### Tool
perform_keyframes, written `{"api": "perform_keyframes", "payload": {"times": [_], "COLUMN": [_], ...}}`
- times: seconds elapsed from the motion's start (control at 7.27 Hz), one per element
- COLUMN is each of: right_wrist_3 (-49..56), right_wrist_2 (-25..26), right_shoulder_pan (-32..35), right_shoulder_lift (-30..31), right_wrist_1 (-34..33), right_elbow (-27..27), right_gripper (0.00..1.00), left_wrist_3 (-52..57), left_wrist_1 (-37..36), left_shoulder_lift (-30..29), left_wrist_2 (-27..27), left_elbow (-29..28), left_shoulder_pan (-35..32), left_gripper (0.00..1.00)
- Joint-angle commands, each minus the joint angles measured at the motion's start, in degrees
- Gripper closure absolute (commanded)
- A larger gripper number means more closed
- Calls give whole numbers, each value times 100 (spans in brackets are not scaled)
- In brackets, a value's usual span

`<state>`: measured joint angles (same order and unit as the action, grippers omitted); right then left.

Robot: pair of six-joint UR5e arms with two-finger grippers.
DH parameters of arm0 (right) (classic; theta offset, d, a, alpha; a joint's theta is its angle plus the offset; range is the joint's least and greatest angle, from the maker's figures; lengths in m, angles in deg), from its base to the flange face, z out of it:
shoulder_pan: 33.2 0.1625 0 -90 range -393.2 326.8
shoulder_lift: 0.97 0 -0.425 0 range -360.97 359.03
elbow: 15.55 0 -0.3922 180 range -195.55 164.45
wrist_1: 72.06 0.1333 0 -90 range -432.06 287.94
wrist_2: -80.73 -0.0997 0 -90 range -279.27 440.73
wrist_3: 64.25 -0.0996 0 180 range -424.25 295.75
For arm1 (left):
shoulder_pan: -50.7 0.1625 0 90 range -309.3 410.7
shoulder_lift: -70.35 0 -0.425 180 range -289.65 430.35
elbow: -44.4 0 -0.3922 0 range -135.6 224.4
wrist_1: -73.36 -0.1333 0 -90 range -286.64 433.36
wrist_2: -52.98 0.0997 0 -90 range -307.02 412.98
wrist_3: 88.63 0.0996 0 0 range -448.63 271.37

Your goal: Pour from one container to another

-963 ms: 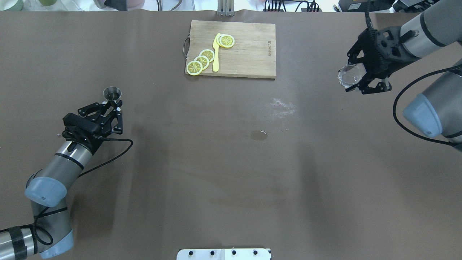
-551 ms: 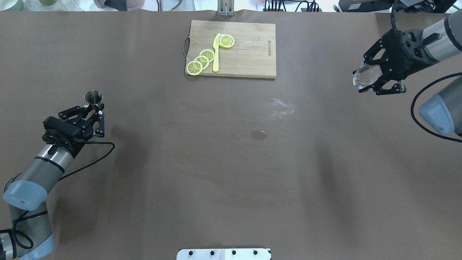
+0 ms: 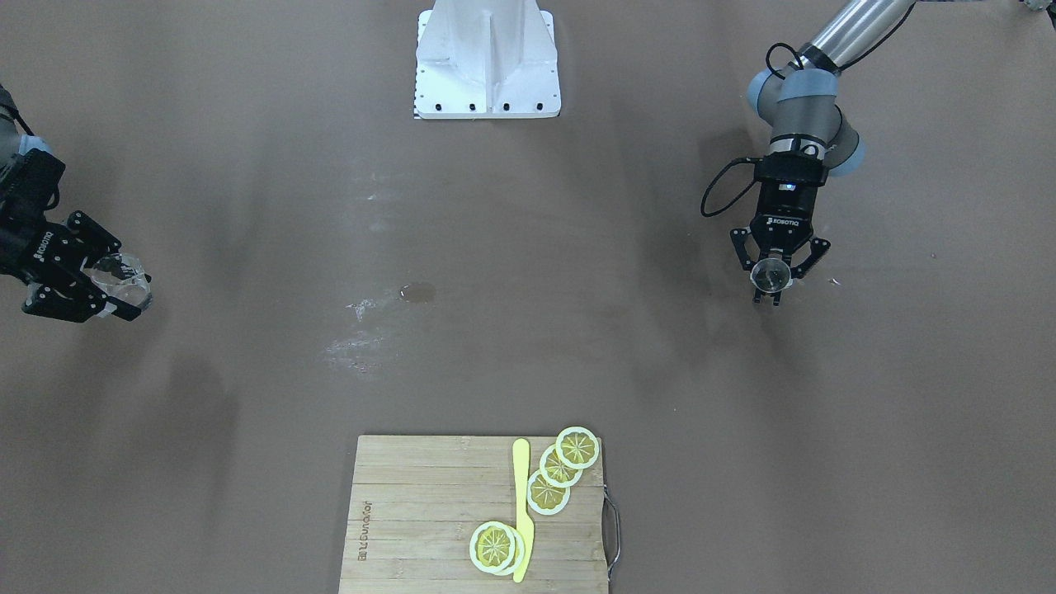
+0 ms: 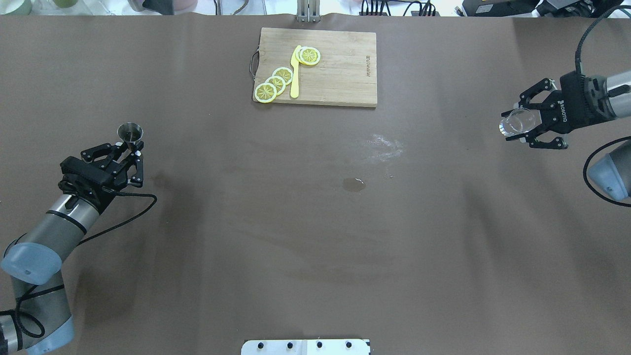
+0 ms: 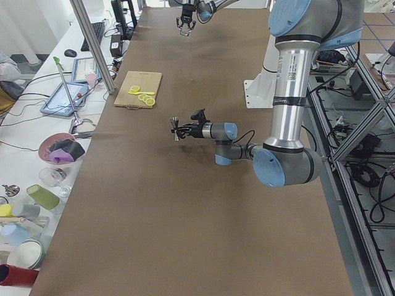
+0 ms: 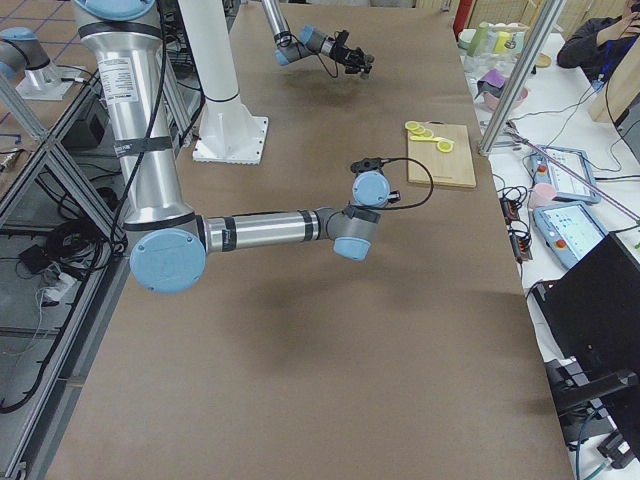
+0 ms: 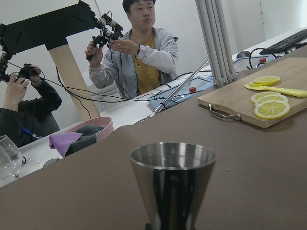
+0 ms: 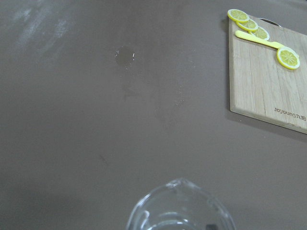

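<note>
The small steel jigger (image 4: pixel 130 132) is held upright above the table's left, with my left gripper (image 4: pixel 132 146) shut on its lower part. It also shows in the front-facing view, jigger (image 3: pixel 771 275), and fills the left wrist view, jigger (image 7: pixel 172 184). At the far right my right gripper (image 4: pixel 518 124) is shut on the clear glass tumbler (image 4: pixel 513 122), held above the table. The tumbler (image 3: pixel 122 276) shows at the left edge of the front-facing view. Only the tumbler's rim (image 8: pixel 180 211) shows in the right wrist view. The two containers are far apart, a table's width between them.
A wooden cutting board (image 4: pixel 340 69) with lemon slices (image 4: pixel 276 81) and a yellow knife (image 4: pixel 295 74) lies at the far middle. A small wet spot (image 4: pixel 354 184) and a white smear (image 4: pixel 385 144) mark the table's centre. People sit beyond the far edge (image 7: pixel 134 52).
My right gripper has swung right and lower with the tumbler. My left gripper moved left with the jigger, then stayed almost still.
</note>
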<state>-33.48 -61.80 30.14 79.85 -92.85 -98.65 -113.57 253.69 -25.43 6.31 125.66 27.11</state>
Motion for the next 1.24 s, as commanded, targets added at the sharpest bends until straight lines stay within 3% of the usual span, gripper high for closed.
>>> {"api": "perform_keyframes", "payload": {"times": [0.0, 0.28, 0.69, 1.1], "right_wrist_3": [-124, -124, -247, -238], "right_wrist_2": [-46, -37, -29, 6], "right_shoulder_pan": [-137, -393, -525, -569], "right_shoulder_lift": [-93, -233, -444, -795], "right_wrist_1": [285, 1125, 2102, 2351], "right_elbow": [319, 949, 1872, 2603], "right_gripper": [100, 100, 100, 100], "left_wrist_3": [-551, -1412, -2178, -2976], "left_wrist_1": [-120, -559, -604, -1566], "left_shoulder_lift": [-81, -55, 260, 314], "left_wrist_2": [375, 857, 1027, 1492], "left_elbow": [-92, -57, 91, 189], "left_shoulder_pan": [21, 196, 241, 505], "left_gripper": [100, 100, 100, 100]}}
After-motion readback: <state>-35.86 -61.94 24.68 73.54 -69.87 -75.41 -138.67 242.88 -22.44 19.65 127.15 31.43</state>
